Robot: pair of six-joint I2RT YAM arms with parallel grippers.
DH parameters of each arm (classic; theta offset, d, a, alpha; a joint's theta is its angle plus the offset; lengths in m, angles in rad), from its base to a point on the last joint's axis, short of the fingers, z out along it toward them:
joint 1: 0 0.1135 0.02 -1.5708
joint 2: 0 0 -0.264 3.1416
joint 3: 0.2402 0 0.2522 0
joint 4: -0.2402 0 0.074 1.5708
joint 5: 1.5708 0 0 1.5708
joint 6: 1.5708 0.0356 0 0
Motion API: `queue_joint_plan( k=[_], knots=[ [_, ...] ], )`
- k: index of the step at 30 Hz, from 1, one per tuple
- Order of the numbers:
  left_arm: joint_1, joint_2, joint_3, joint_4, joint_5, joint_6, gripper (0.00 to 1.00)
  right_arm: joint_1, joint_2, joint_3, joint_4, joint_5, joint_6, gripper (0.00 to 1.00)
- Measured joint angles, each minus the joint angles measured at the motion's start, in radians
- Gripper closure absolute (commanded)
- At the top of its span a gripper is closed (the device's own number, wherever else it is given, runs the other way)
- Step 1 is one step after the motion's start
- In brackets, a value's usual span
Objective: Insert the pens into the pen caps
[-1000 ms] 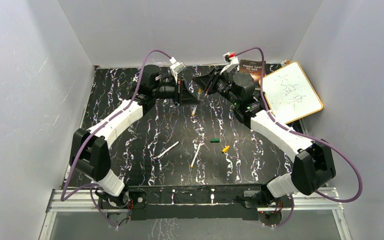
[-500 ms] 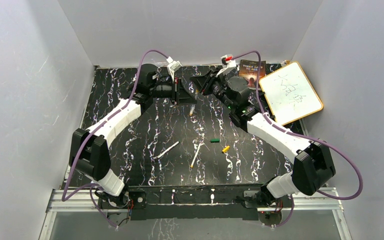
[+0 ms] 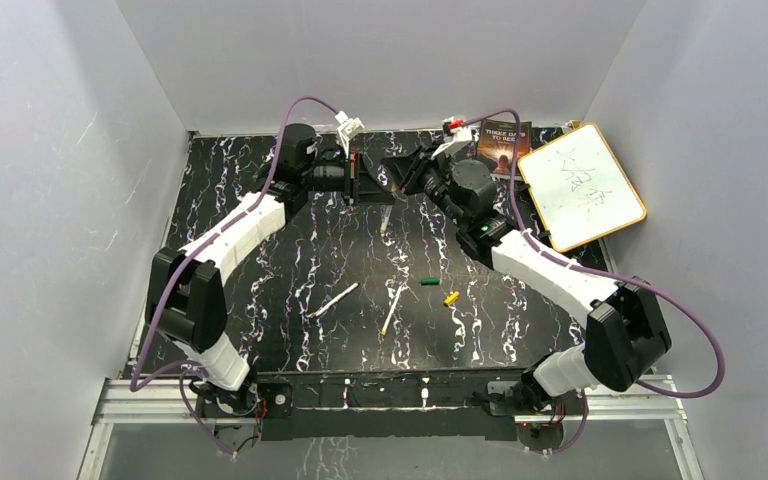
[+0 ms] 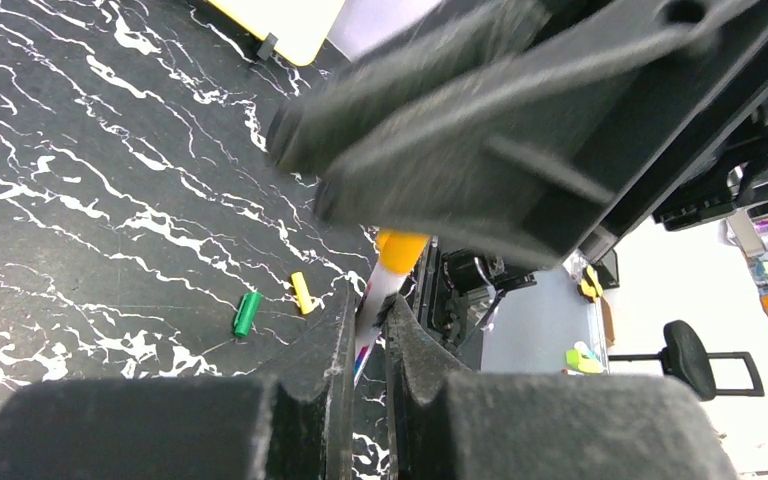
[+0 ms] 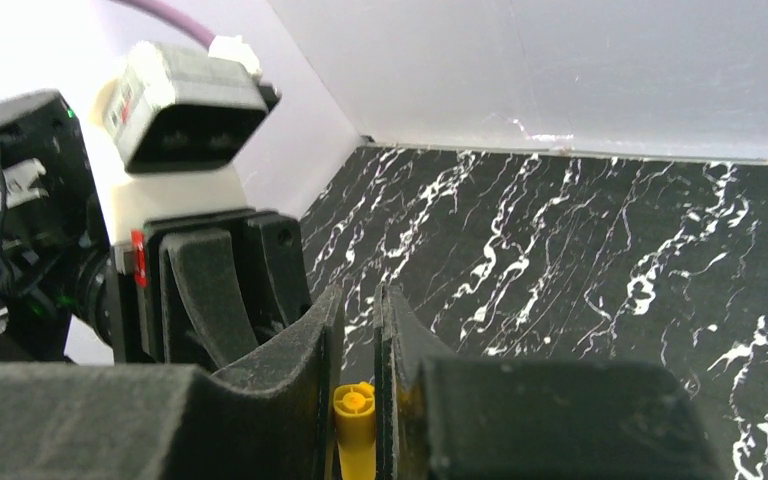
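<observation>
Your right arm has barely moved since 1 second ago, and both wrists still meet over the far middle of the table (image 3: pixel 250 210). Your left gripper (image 4: pixel 367 305) is clamped on a pen (image 4: pixel 380 290), whose pale printed barrel runs up and away from those fingers. Your right gripper (image 5: pixel 355 300) pinches a yellow-orange cap (image 5: pixel 354 425) directly ahead of that pen. In the left wrist view, cap and barrel end touch and sit nearly in 1 line, though you cannot tell how far the tip is in. The coming push probably has to go along the pen's long axis, straight into the cap.

1 loose pen (image 3: pixel 338 298) and another loose pen (image 3: pixel 392 311) lie mid-table. A green cap (image 3: pixel 428 281) and a second yellow cap (image 3: pixel 451 297) lie just to their right, nearer your right arm.

On the book (image 3: pixel 505 140) at the far right you can read "THREE DAYS TO SEE". The whiteboard (image 3: pixel 585 185) scrawl and the barrel print are illegible.
</observation>
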Motion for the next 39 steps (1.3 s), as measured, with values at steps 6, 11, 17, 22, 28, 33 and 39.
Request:
queue_joint_plan(
  k=[6, 11, 17, 22, 28, 33, 39],
  knots=[
    [0.000, 0.013, 0.024, -0.013, 0.034, -0.031, 1.00, 0.037, 0.029, -0.017, 0.004, -0.001, -0.001, 1.00],
    [0.000, 0.014, 0.025, -0.023, 0.038, -0.048, 1.00, 0.041, 0.031, -0.025, 0.018, 0.000, 0.000, 1.00],
    [0.013, 0.008, 0.024, 0.049, 0.076, -0.058, 1.00, 0.043, 0.029, 0.036, -0.027, -0.001, -0.005, 0.61],
    [0.099, -0.059, -0.012, 0.148, -0.075, -0.012, 1.00, 0.092, 0.005, 0.035, -0.101, -0.047, 0.027, 0.43],
    [0.086, -0.170, -0.049, 0.173, -0.127, 0.038, 1.00, 0.167, 0.036, -0.007, -0.236, -0.144, 0.042, 0.39],
    [0.082, -0.197, -0.059, 0.096, -0.163, 0.122, 1.00, 0.130, 0.011, -0.051, -0.265, -0.140, 0.055, 0.39],
    [0.093, -0.197, -0.082, -0.063, -0.251, 0.236, 1.00, 0.061, -0.130, -0.127, -0.278, -0.113, 0.050, 0.39]
  ],
)
